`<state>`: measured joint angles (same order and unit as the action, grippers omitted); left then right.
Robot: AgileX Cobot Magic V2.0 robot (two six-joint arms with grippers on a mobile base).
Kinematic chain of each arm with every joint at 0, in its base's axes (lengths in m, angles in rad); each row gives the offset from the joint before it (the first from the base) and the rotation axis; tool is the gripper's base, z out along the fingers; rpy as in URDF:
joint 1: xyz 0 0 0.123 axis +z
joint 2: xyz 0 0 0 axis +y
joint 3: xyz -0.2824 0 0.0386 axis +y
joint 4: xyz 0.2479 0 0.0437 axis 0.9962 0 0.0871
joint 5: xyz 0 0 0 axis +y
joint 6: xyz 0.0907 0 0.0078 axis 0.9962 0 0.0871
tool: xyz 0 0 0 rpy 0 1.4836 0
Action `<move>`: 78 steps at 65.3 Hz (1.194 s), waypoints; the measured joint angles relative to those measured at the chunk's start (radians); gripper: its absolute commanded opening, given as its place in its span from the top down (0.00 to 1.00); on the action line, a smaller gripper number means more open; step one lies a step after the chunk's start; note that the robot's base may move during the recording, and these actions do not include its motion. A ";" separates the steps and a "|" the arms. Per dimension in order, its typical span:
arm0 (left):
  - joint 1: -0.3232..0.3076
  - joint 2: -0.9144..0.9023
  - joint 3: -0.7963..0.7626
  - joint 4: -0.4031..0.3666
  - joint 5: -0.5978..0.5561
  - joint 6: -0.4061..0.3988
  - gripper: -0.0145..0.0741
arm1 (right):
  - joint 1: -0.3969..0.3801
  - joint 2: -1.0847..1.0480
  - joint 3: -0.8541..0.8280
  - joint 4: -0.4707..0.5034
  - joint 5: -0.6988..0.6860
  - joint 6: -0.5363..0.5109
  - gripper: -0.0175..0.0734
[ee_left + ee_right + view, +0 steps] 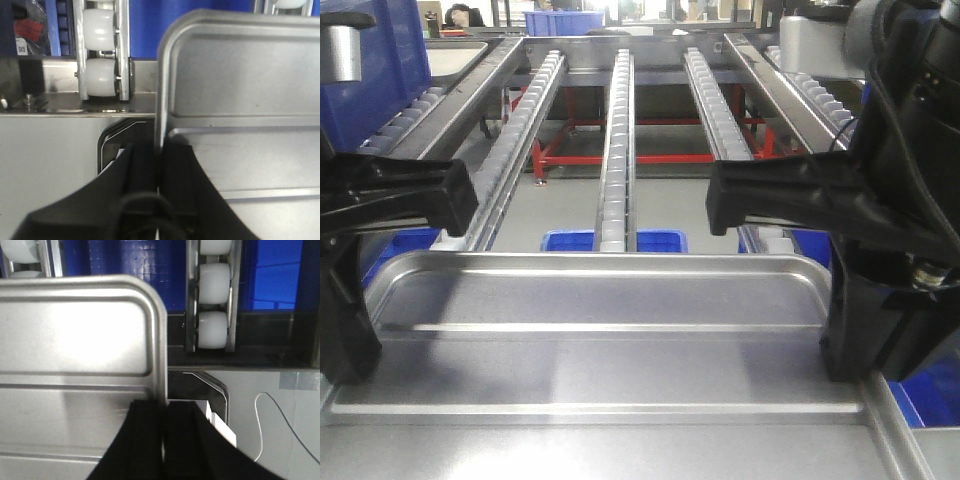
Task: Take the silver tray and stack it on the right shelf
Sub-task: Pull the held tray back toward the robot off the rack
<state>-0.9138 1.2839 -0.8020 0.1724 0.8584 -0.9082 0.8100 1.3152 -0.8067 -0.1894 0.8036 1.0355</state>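
The left gripper has its two black fingers pressed together on the left rim of the silver tray. One finger sits outside the rim and one inside on the tray floor, with only the thin metal wall between them. The right gripper mirrors this: its fingers pinch the tray's right rim, on the near side of the far rounded corner.

The tray spans between the two grippers and looks level, its two long ridges running from side to side. Its far rim lies right at the near ends of the roller rails of the shelf straight ahead. In both wrist views its far corners reach over the shelf's shiny front bar; whether the tray touches the bar cannot be told.

White rollers stand just beyond each far corner, outside the tray's ends. Below the rails are blue bins and, farther back, a red frame.
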 measured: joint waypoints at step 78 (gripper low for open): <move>-0.002 0.000 0.000 -0.001 0.002 -0.002 0.95 | 0.000 0.000 0.000 0.000 0.008 0.002 0.74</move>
<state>-0.9163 1.2839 -0.8020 0.1713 0.8606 -0.9105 0.8100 1.3152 -0.8067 -0.1894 0.8114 1.0379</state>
